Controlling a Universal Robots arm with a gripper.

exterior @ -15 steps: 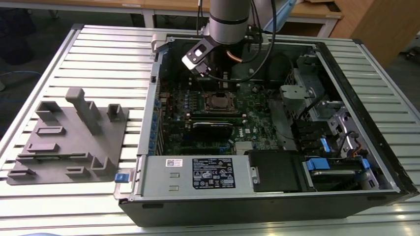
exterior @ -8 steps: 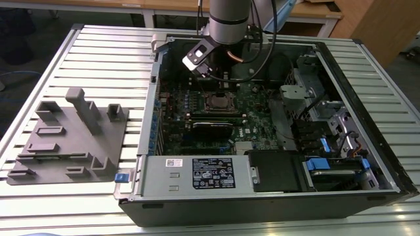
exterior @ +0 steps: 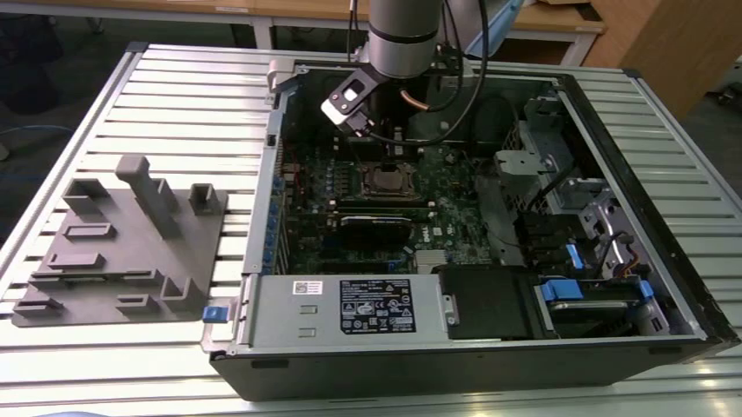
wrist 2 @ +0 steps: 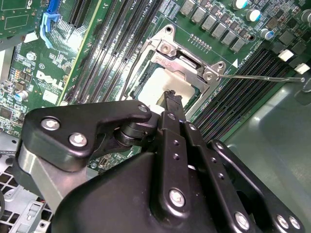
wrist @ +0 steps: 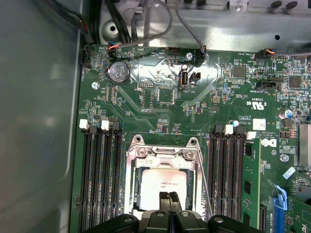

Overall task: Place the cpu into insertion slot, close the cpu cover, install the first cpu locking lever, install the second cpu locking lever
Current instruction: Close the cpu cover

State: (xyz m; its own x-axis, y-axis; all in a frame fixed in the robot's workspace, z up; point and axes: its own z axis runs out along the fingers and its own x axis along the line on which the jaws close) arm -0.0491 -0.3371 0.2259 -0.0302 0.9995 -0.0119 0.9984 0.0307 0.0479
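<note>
the cpu lies in the insertion slot on the green board, with the cpu cover down over its edges; the gripper hangs just over the cpu, fingers pinched together on nothing; one thin lever sticks out sideways beside the insertion slot

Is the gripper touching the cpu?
Cannot tell. In both wrist views the gripper overlaps the cpu, seen from above, but neither shows contact or a gap.

Silver-grey cpu lies flat in the insertion slot, cpu cover closed over it.
</note>
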